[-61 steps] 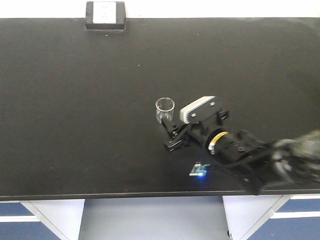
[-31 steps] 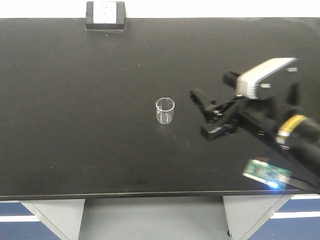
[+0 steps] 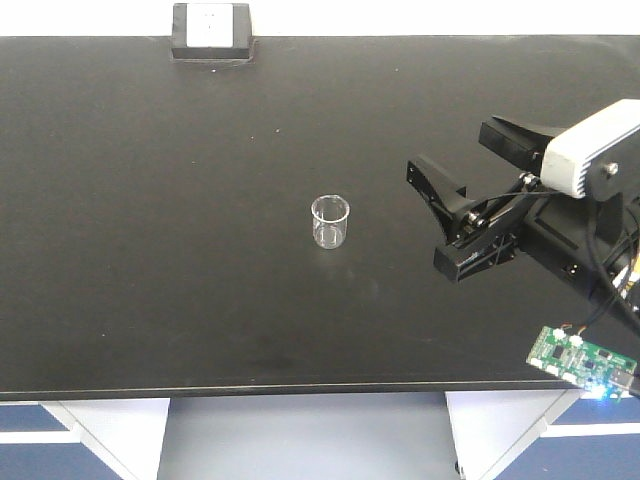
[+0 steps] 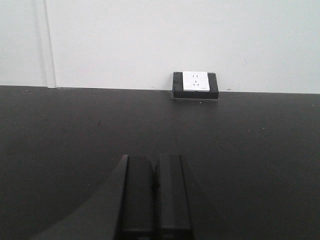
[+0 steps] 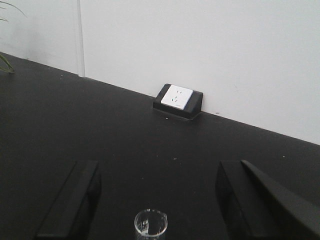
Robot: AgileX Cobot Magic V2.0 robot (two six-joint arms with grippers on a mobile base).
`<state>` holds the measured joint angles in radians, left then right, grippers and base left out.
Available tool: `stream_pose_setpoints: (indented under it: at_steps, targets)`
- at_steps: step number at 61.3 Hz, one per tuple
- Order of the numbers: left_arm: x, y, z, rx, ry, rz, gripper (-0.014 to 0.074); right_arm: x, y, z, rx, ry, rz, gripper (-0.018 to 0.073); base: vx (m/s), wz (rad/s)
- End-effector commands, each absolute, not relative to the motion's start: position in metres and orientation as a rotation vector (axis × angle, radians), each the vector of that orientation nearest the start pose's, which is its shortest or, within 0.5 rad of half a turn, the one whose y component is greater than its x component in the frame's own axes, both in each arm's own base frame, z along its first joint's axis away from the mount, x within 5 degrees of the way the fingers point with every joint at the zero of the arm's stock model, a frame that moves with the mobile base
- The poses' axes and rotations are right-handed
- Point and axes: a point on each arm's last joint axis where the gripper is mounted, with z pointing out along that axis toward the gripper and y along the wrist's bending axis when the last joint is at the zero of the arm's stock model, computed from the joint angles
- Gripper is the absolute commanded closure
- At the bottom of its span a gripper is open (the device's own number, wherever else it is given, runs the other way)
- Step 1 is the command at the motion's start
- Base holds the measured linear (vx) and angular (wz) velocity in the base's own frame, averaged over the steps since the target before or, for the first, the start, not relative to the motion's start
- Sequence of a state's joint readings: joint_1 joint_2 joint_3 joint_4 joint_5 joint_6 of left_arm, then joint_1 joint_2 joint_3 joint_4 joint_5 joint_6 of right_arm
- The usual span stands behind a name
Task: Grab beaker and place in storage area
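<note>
Glass beaker (image 3: 330,221) upright on black surface (image 3: 150,250), apart from right tool (image 3: 470,185) spread wide; left tool (image 4: 155,192) closed.

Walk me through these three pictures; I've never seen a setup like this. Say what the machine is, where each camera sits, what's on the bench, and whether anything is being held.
This is a two-armed robot at a black lab bench. The wide picture looks down at the bench from the front. The other two come from cameras on each wrist, looking forward past that arm's tool. The right tool is open and holds nothing; its two dark fingers frame the wrist view. The left tool is shut and empty. On the bench stands a small clear glass beaker, upright and apart from the tool. At the back edge sits a black box with a white socket face.
</note>
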<state>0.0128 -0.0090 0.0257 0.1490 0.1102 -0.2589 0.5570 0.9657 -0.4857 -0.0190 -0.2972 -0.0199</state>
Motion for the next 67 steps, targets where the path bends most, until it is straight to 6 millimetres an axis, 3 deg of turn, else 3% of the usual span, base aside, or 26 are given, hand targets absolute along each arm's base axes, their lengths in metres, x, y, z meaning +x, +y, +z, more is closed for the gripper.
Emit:
stream_pose_setpoints:
  at_steps: [1, 9, 17, 27, 41, 56, 67]
  targets:
    - [0.056, 0.001, 0.196, -0.101, 1.526, -0.089, 0.0605, 0.168, 0.103, 0.306, -0.468, 1.5, 0.396, 0.0015, 0.0, 0.0]
    - [0.056, 0.001, 0.196, -0.101, 1.526, -0.089, 0.0605, 0.152, 0.078, 0.303, -0.403, 1.482, 0.34, 0.0015, 0.0, 0.0]
    - [0.056, 0.001, 0.196, -0.101, 1.526, -0.089, 0.0605, 0.127, 0.038, 0.309, -0.256, 1.451, 0.195, 0.0025, 0.0, 0.0]
    - [0.056, 0.001, 0.196, -0.101, 1.526, -0.089, 0.0605, 0.095, 0.006, 0.29, -0.096, 1.509, -0.001, 0.0105, 0.0, 0.0]
    - [0.056, 0.001, 0.196, -0.101, 1.526, -0.089, 0.0605, 0.065, 0.001, 0.248, -0.04, 1.5, -0.02, 0.0319, 0.0, 0.0]
    - [0.056, 0.001, 0.196, -0.101, 1.526, -0.089, 0.0605, 0.056, 0.001, 0.197, 0.008, 1.53, 0.03, 0.0569, 0.0, 0.0]
    - [0.056, 0.001, 0.196, -0.101, 1.526, -0.089, 0.0605, 0.056, 0.0, 0.195, -0.094, 1.567, -0.084, 0.0568, 0.0, 0.0]
